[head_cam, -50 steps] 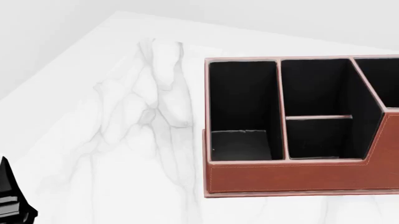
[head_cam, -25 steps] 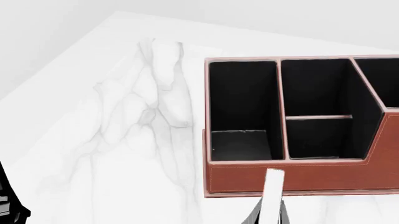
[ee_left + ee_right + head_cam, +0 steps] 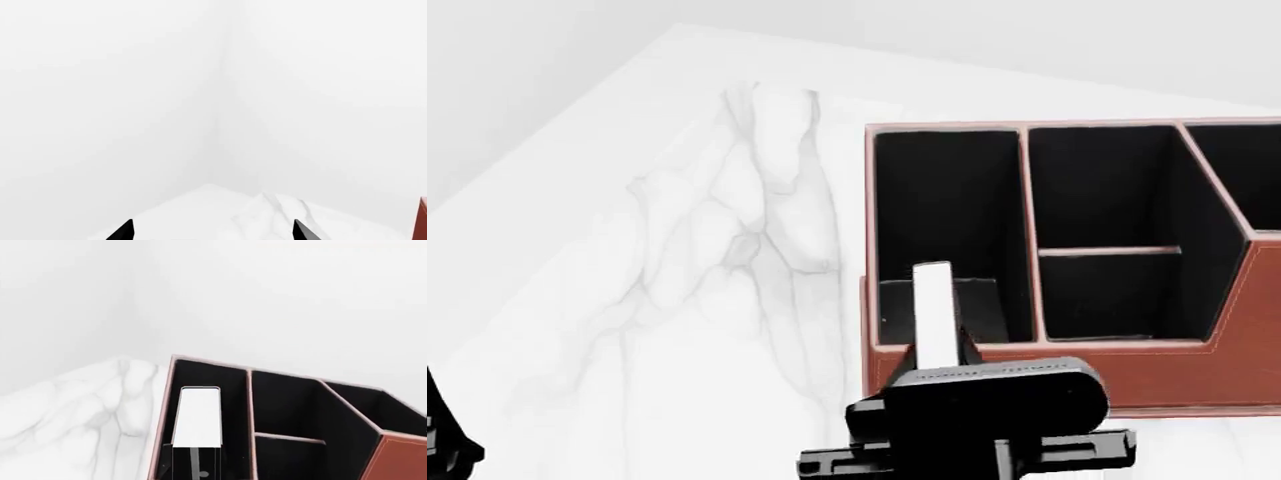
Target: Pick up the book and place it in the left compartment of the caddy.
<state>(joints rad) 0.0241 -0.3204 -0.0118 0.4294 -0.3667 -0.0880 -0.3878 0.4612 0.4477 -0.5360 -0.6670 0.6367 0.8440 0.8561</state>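
My right gripper (image 3: 942,352) is shut on the book (image 3: 933,305), a thin black book held upright with its white page edge facing the head camera. It hangs over the front wall of the caddy (image 3: 1094,378), at the near end of the left compartment (image 3: 948,200). In the right wrist view the book's white edge (image 3: 198,415) stands over the left compartment (image 3: 230,385) of the caddy (image 3: 400,460). My left gripper (image 3: 212,233) is open and empty, low at the left edge of the head view (image 3: 443,445).
The caddy stands on a white marble table (image 3: 694,280). Right of the left compartment is a bay split by a thin crosswise divider (image 3: 1108,250), then the taller-walled bay (image 3: 1241,170). A sliver of the caddy shows in the left wrist view (image 3: 423,217).
My right gripper has come up from the bottom of the head view with the book and moved forward to the caddy's front wall. The left gripper has sunk lower at the left edge.
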